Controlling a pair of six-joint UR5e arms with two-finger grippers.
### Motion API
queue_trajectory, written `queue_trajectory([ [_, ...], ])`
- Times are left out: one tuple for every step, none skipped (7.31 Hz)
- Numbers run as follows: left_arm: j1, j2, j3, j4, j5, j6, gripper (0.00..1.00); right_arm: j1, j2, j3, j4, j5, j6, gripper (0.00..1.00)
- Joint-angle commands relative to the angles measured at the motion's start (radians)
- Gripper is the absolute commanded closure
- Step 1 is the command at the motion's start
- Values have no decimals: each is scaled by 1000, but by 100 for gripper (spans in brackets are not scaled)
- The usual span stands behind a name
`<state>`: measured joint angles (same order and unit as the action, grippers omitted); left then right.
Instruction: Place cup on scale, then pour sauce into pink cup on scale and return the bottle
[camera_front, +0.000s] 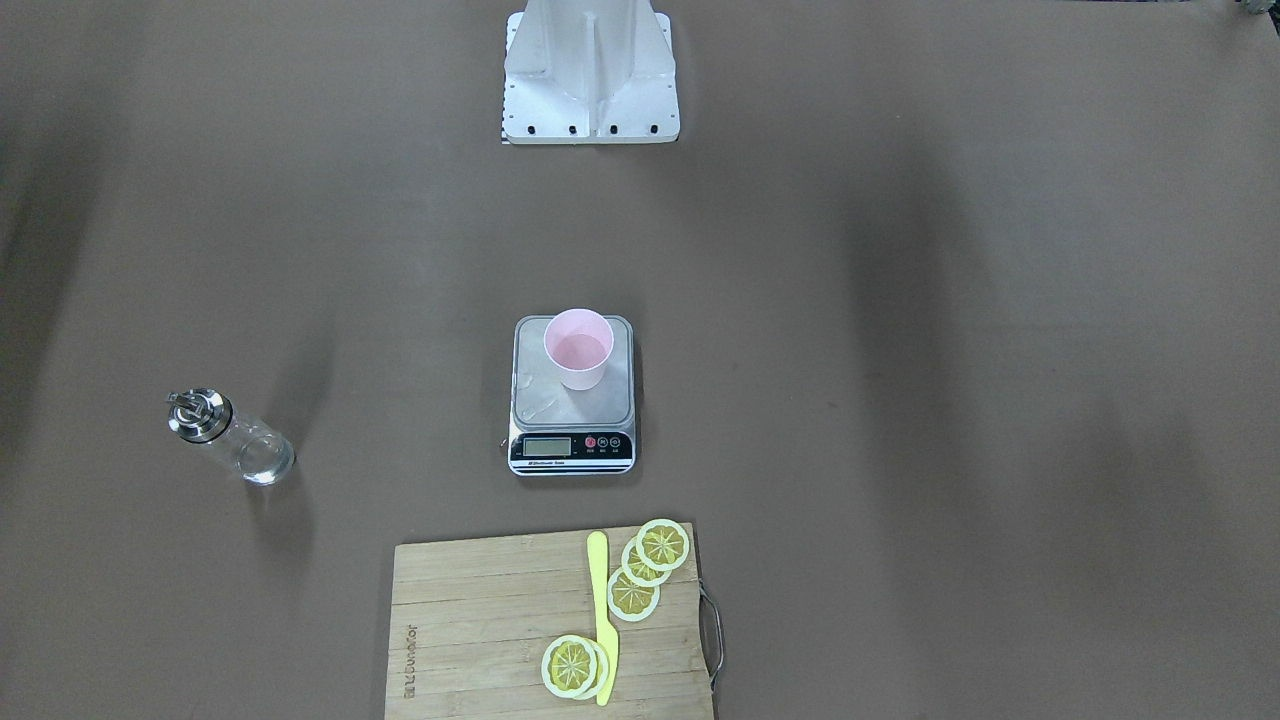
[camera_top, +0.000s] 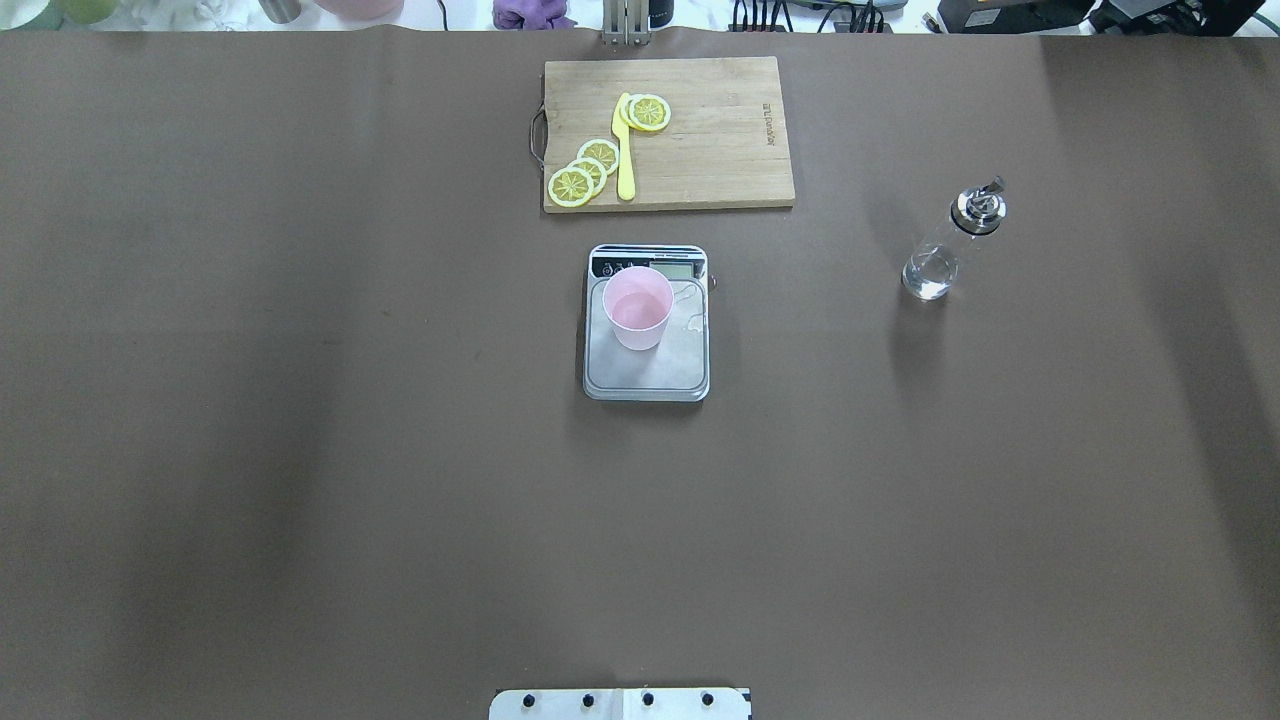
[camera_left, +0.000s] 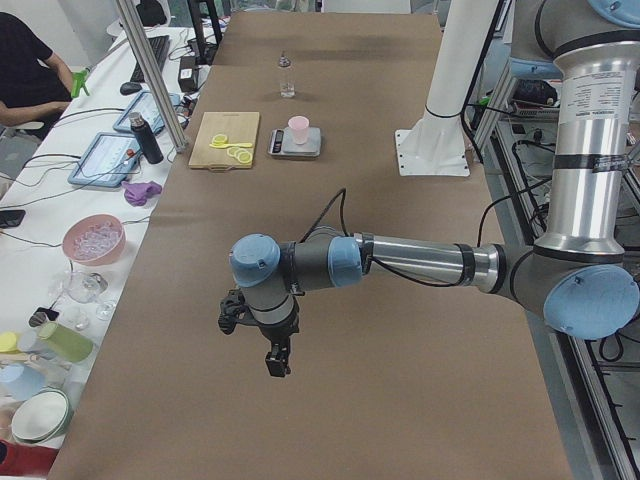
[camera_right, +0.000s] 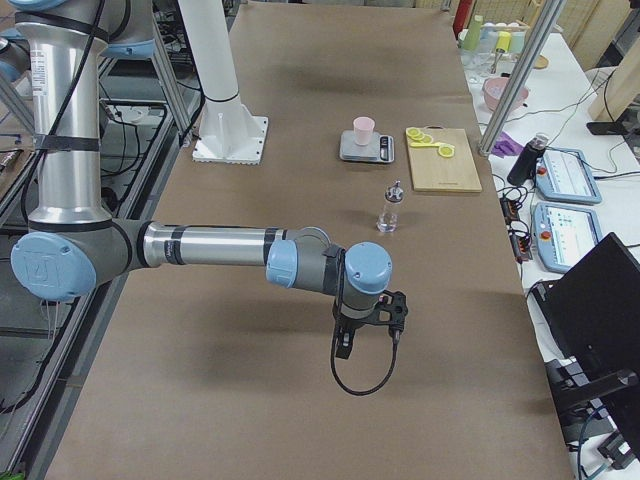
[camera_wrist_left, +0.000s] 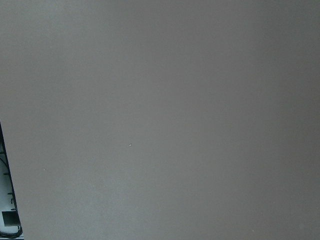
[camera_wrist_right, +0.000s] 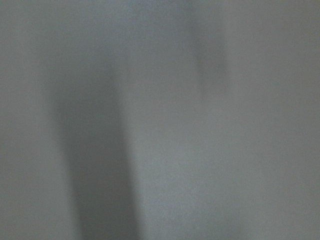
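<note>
Seen from overhead, we find a wooden cutting board (camera_top: 720, 140) at upper centre carrying lemon slices (camera_top: 585, 170) and a yellow knife (camera_top: 624, 150). Just below it, mid-frame, the pink cup (camera_top: 637, 308) stands upright on the scale (camera_top: 646, 375) (near the middle of its plate). At right the bottle (camera_top: 950, 245) stands upright on the brown table (camera_top: 300, 400), well apart from the scale. In the side views, the left gripper (camera_left: 270, 350) and right gripper (camera_right: 368, 335) hang above bare table; we cannot tell how their jaws stand
</note>
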<state>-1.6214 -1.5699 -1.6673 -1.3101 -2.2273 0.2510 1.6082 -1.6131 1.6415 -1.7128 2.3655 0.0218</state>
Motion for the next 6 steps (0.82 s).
queue_trajectory([
  [0,1,0,0,1,1,1,7,2,4,6,0,10,0],
  [0,1,1,0,1,1,1,10,2,6,6,0,10,0],
  [-2,2,1,0,1,1,1,10,2,7,6,0,10,0],
  [-2,4,1,0,1,2,1,12,4,14,6,0,10,0],
  [-2,5,0,0,0,2,1,12,4,21,6,0,10,0],
  [-2,5,0,0,1,1,1,13,4,23,6,0,10,0],
])
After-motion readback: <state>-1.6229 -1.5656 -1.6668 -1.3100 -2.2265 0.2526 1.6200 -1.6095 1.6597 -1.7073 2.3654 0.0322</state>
